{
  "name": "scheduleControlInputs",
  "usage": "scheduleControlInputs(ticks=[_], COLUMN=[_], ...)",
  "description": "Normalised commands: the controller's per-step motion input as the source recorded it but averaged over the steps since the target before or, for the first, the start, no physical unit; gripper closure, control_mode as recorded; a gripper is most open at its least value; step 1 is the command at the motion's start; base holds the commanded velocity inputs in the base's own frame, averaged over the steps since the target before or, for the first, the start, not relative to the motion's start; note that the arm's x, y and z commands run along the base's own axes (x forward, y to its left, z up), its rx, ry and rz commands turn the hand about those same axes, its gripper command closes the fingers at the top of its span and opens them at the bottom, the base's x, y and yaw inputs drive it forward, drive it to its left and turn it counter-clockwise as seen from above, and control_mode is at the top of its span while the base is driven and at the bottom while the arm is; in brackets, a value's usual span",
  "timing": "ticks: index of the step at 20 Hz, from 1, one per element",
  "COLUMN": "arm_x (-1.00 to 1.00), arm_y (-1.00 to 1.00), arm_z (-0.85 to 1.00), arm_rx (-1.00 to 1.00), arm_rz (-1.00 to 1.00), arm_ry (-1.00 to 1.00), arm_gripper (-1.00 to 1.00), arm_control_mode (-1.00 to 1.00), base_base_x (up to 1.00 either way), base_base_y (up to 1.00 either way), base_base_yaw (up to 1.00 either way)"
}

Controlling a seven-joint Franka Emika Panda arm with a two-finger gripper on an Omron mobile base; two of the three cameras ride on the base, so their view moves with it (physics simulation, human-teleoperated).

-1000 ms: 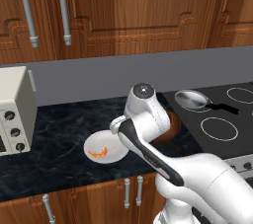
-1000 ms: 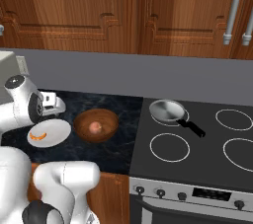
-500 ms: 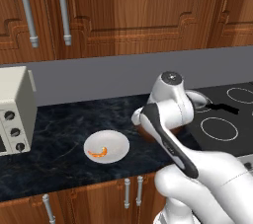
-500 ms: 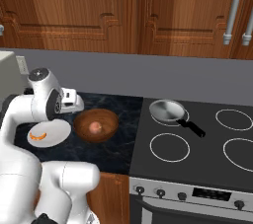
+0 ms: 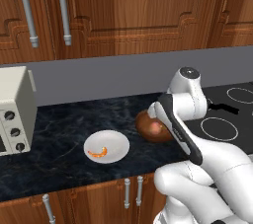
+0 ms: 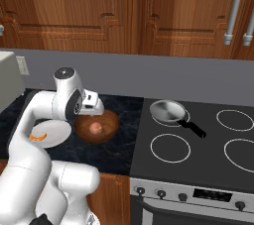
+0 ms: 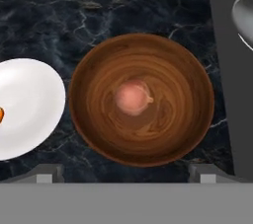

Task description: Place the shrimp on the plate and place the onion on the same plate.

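Hand view: onion (image 7: 132,97) mid-frame in wooden bowl (image 7: 183,134); small, firm, likely rolls. My claw (image 7: 126,178) wide; pinch across its middle.

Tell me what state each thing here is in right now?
Shrimp: lying on the plate.
Plate: on the counter, beside the bowl, holding just the shrimp.
Onion: sitting in the bowl.
Bowl: upright.
Gripper: open, empty, above the bowl.
Pan: on the stove, empty.

No legible text, labels, brands, numbers or signs on any surface in these views
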Motion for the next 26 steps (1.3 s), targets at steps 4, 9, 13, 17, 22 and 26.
scheduleControlInputs(ticks=[4, 9, 13, 17, 22, 26], arm_x=[0.13, 0.07, 0.18, 0.24, 0.26, 0.26], arm_y=[-0.12, 0.0, 0.0, 0.0, 0.0, 0.0], arm_z=[-0.19, -0.39, -0.3, -0.33, -0.19, -0.08], arm_rx=[0.0, 0.0, 0.0, 0.0, 0.0, 0.0], arm_rz=[-0.09, -0.06, 0.0, 0.0, 0.0, 0.0], arm_ry=[0.0, 0.0, 0.03, 0.07, 0.07, 0.11], arm_gripper=[-1.0, -1.0, -1.0, -1.0, -1.0, -1.0], arm_control_mode=[-1.0, -1.0, -1.0, -1.0, -1.0, -1.0], base_base_x=[0.0, 0.0, 0.0, 0.0, 0.0, 0.0], base_base_y=[0.0, 0.0, 0.0, 0.0, 0.0, 0.0], base_base_yaw=[0.0, 0.0, 0.0, 0.0, 0.0, 0.0])
